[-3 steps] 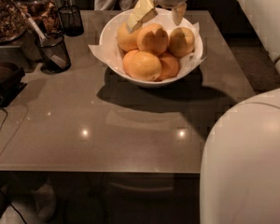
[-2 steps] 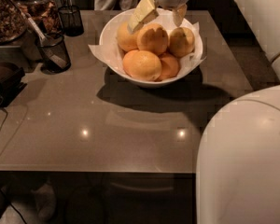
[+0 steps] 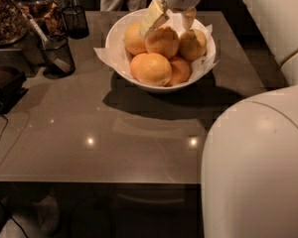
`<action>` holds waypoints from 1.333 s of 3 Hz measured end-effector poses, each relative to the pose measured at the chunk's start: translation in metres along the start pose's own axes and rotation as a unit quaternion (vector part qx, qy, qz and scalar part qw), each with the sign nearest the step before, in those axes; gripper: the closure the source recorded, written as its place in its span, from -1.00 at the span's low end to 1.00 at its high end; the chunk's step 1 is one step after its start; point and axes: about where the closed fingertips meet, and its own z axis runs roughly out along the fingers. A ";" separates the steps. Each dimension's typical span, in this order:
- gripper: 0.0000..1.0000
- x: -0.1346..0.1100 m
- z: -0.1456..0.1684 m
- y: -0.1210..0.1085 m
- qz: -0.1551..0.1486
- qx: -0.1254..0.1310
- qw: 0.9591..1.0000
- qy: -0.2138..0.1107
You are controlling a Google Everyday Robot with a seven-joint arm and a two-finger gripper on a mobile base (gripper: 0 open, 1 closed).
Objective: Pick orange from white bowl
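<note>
We saw pincer (image 3: 171,25) released, spread above wide glossy white bowl (image 3: 120,58) on grey counter (image 3: 89,128), straddling large deep-orange fruit (image 3: 162,42) at bowl's centre. Step, we judged: pre-grasp. Next: lower, clench, lift.

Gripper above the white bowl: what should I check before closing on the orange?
1. Gripper open: ok, fingers are spread.
2. Lined up with the orange: ok, one finger on each side of it.
3. Fingers low enough around it: cannot tell from this one view.
4. Room beside it: not ok, neighbouring oranges crowd it on both sides.
5. White bowl sitting flat on the table: ok.
</note>
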 end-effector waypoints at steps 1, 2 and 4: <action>-0.44 0.000 0.000 0.001 0.000 -0.004 1.000 0.004; -0.38 -0.001 -0.002 0.001 0.000 -0.004 1.000 0.004; -0.36 0.014 0.003 0.013 0.001 -0.041 0.999 0.029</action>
